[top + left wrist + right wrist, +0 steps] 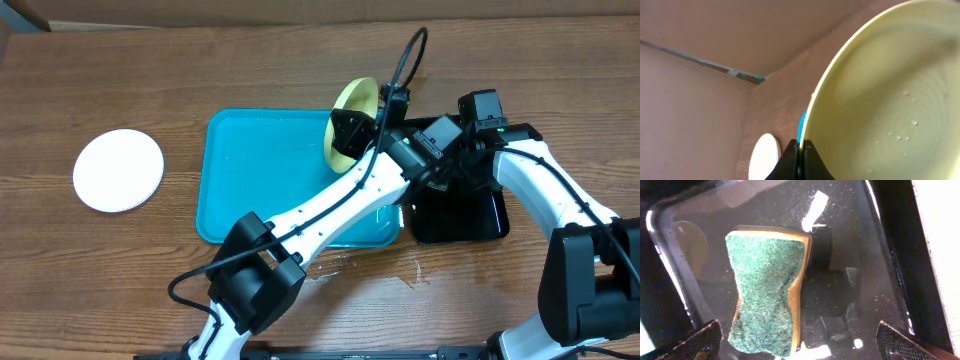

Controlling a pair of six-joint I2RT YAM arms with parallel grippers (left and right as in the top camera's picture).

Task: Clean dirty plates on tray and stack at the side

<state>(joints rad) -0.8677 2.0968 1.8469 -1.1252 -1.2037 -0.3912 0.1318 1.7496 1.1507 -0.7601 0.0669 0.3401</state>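
Observation:
My left gripper (350,135) (801,147) is shut on the rim of the pale yellow-green plate (353,112) (890,100). It holds the plate tilted on edge above the far right corner of the turquoise tray (260,170), and water drops dot the plate's face. A white plate (118,170) (765,155) lies flat on the table left of the tray. My right gripper (440,165) (800,340) hangs open over a green and yellow sponge (767,295), not touching it.
The sponge lies in a glossy black tray (480,215) (660,255) just right of the turquoise tray. Water is spilled on the wood (340,262) in front of the tray. My left arm stretches diagonally across the tray's right half.

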